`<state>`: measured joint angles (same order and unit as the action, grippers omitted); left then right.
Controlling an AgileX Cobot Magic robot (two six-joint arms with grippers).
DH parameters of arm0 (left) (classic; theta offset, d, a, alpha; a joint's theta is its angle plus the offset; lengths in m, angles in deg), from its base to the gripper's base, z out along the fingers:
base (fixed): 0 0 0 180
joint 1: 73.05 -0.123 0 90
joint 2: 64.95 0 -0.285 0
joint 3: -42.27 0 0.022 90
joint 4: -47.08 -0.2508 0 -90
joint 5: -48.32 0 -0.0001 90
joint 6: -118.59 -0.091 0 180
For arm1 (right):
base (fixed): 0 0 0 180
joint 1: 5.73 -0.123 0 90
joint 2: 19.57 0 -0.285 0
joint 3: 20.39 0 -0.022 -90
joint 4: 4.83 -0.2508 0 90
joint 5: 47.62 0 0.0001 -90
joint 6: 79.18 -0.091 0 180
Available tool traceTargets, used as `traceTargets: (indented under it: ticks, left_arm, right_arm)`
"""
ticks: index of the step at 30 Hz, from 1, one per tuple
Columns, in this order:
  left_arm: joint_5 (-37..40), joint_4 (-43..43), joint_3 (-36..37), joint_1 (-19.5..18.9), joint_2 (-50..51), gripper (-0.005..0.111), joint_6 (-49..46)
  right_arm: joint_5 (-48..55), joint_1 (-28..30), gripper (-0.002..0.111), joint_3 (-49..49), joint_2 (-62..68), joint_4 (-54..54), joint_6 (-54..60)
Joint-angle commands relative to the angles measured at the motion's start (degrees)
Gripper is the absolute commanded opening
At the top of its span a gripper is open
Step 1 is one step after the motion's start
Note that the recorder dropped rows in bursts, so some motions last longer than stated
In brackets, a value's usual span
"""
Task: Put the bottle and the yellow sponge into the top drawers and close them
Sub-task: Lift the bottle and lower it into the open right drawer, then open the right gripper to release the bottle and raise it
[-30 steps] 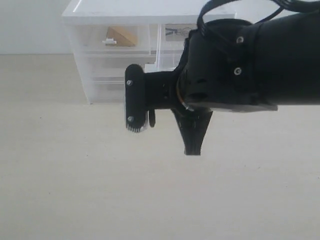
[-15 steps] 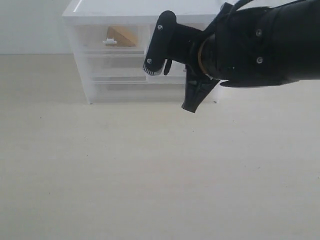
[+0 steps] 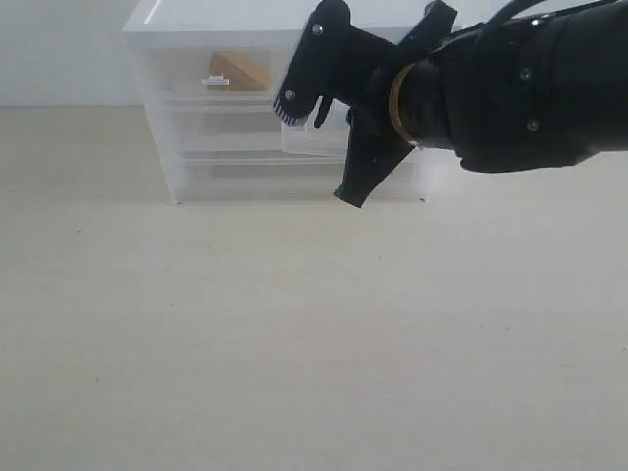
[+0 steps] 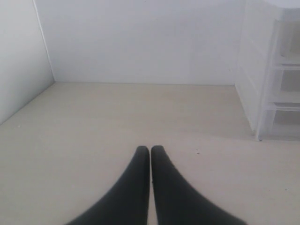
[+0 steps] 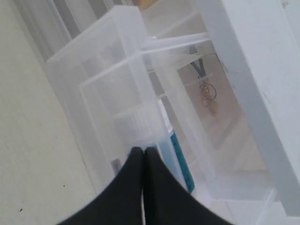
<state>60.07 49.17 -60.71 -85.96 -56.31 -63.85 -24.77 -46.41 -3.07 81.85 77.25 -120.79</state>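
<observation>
The yellow sponge [image 3: 238, 71] lies inside the shut left top drawer [image 3: 221, 77] of the white-topped cabinet [image 3: 226, 20]. The right top drawer [image 5: 93, 70] stands pulled out, with the bottle [image 5: 136, 122] lying in it, white cap and teal label showing. My right gripper [image 5: 143, 150] is shut and empty, its tips just over the bottle's cap at the drawer's front. In the exterior view the right gripper [image 3: 345, 196] and arm hide the bottle. My left gripper [image 4: 150, 149] is shut and empty, well above the table, off to the cabinet's side.
Below the top drawers the cabinet has full-width drawers [image 3: 245, 162]. A white wall [image 4: 140, 42] runs behind the beige table [image 3: 294, 343]. The cabinet's side [image 4: 272, 93] shows at the edge of the left wrist view.
My right arm has risen in front of the cabinet and swung up to the pulled-out right top drawer. The gripper stays shut.
</observation>
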Motion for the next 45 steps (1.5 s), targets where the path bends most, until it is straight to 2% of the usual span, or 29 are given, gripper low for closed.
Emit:
traceTargets:
  ticks: [1,4,6,7,10,11,14,19,25,28,29,33,38,45]
  left_arm:
    - [-0.2,0.4,0.2,0.1,0.2,0.004,0.5]
    - [-0.2,0.4,0.2,0.1,0.2,0.004,0.5]
    - [-0.2,0.4,0.2,0.1,0.2,0.004,0.5]
    - [-0.2,0.4,0.2,0.1,0.2,0.004,0.5]
    - [-0.2,0.4,0.2,0.1,0.2,0.004,0.5]
    - [-0.2,0.4,0.2,0.1,0.2,0.004,0.5]
    - [-0.2,0.4,0.2,0.1,0.2,0.004,0.5]
    - [-0.2,0.4,0.2,0.1,0.2,0.004,0.5]
    - [-0.2,0.4,0.2,0.1,0.2,0.004,0.5]
    - [-0.2,0.4,0.2,0.1,0.2,0.004,0.5]
    - [-0.2,0.4,0.2,0.1,0.2,0.004,0.5]
    - [-0.2,0.4,0.2,0.1,0.2,0.004,0.5]
    - [-0.2,0.4,0.2,0.1,0.2,0.004,0.5]
    - [-0.2,0.4,0.2,0.1,0.2,0.004,0.5]
  right_arm:
    - [9.2,3.5,0.0,-1.3,0.7,2.6,-1.4]
    - [10.5,3.5,0.0,-1.3,0.1,-4.6,6.1]
    - [9.6,3.5,0.0,-1.3,-0.3,-14.1,18.5]
    - [8.8,3.5,0.0,-1.2,-0.5,-21.0,30.3]
    - [9.0,3.5,0.0,-1.2,-0.7,-39.0,53.2]
    - [8.8,3.5,0.0,-1.2,-0.7,-42.0,56.8]
    - [7.7,3.6,0.0,-1.3,-0.7,-38.5,53.7]
    - [7.7,5.9,0.0,-1.3,-0.4,-21.8,33.9]
    - [-1.3,9.1,0.0,-1.3,-0.4,-15.8,25.4]
    - [0.6,9.5,0.0,-2.7,-0.4,-13.0,18.6]
    - [4.4,9.5,0.0,-3.7,-0.4,-13.0,16.8]
    - [6.6,8.7,0.0,-4.1,-1.7,-13.1,18.9]
    - [2.8,8.7,0.0,-4.2,-4.5,-13.0,18.8]
    - [4.3,8.7,0.0,-4.2,-6.6,-9.9,17.4]
